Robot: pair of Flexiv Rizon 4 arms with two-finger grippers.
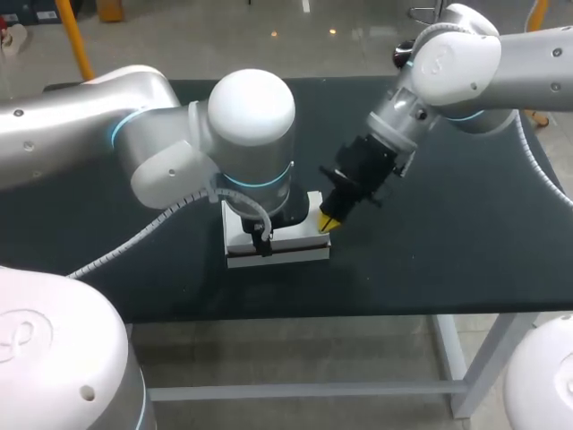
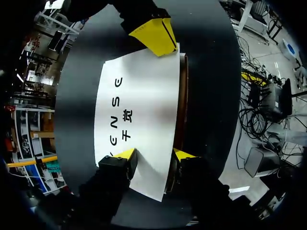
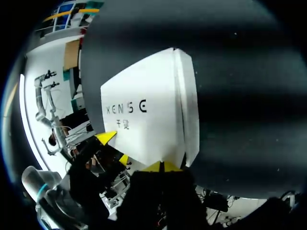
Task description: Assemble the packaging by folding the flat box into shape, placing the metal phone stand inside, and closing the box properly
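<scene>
Item: white rectangular cardboard box (image 1: 295, 244), folded into shape, with its top panel lying over it.
Marking: dark printing (image 2: 117, 112) runs along one long side of the top panel.
Location: the box lies flat on the dark bench (image 1: 448, 242), near the front edge and about the middle, between the two arms.
Edge detail: in the left wrist view a narrow brown strip (image 2: 183, 96) shows along the long side away from the printing. The right wrist view shows a white side wall at a short end, past the last letter of the printing.
Left fingers (image 1: 262, 242): directly over the box, largely hidden beneath the wrist in the head view. They are spread wide at one short end of the box. One yellow fingertip (image 2: 125, 154) lies on the printed top panel. The other fingertip (image 2: 183, 154) sits at the brown-edged long side. They are not clamped on the box from two sides.
Right fingers (image 1: 327, 222): at the opposite short end of the box. The yellow tips are pressed together with only a thin seam between them. They appear to pinch the thin cardboard at the end edge of the box near its corner.
Arms: the left arm comes in from the left and bends down over the box. The right arm comes in from the right, angled down toward the end of the box.
</scene>
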